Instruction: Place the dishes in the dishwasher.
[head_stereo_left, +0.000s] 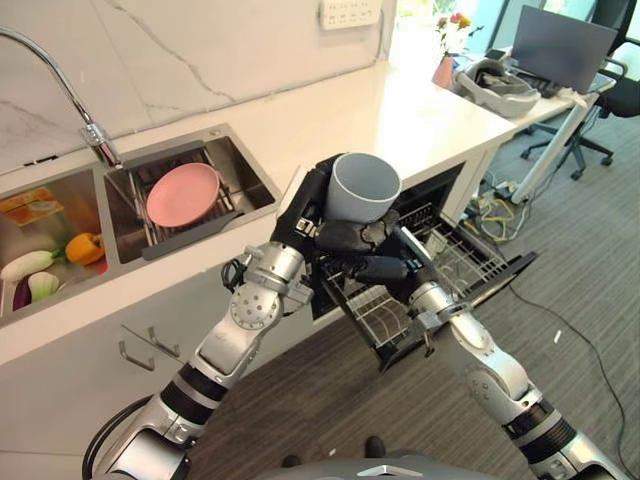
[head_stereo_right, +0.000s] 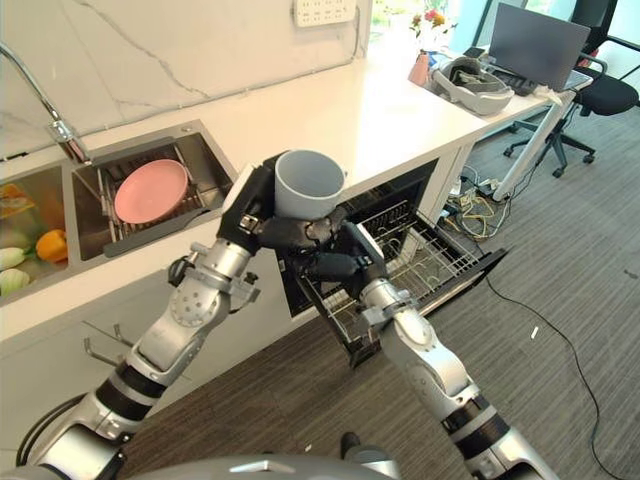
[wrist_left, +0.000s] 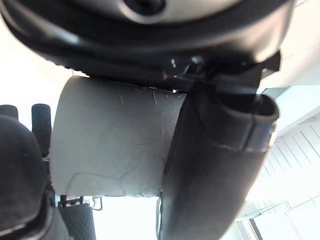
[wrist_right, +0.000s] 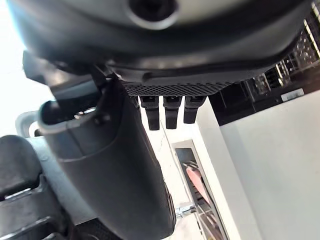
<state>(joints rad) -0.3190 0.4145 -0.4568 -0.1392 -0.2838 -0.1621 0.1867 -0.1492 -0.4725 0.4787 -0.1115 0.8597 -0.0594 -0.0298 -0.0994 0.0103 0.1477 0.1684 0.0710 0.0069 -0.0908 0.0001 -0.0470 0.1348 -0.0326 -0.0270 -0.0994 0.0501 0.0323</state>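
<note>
This is a kitchen with an office next to it. A long white table (head_stereo_left: 400, 110) runs along a white stone wall (head_stereo_left: 200, 50). A metal sink (head_stereo_left: 245, 170) is set in it on the left, with a tap (head_stereo_left: 60, 80) and a pink plate (head_stereo_left: 183, 193) on a rack. Vegetables (head_stereo_left: 50, 265) lie in the other basin. An open dishwasher (head_stereo_left: 440, 250) sits under the table. Far right stand a desk (head_stereo_left: 560, 100), a screen (head_stereo_left: 565, 45) and a chair (head_stereo_left: 600, 120) on grey carpet (head_stereo_left: 580, 270).
</note>
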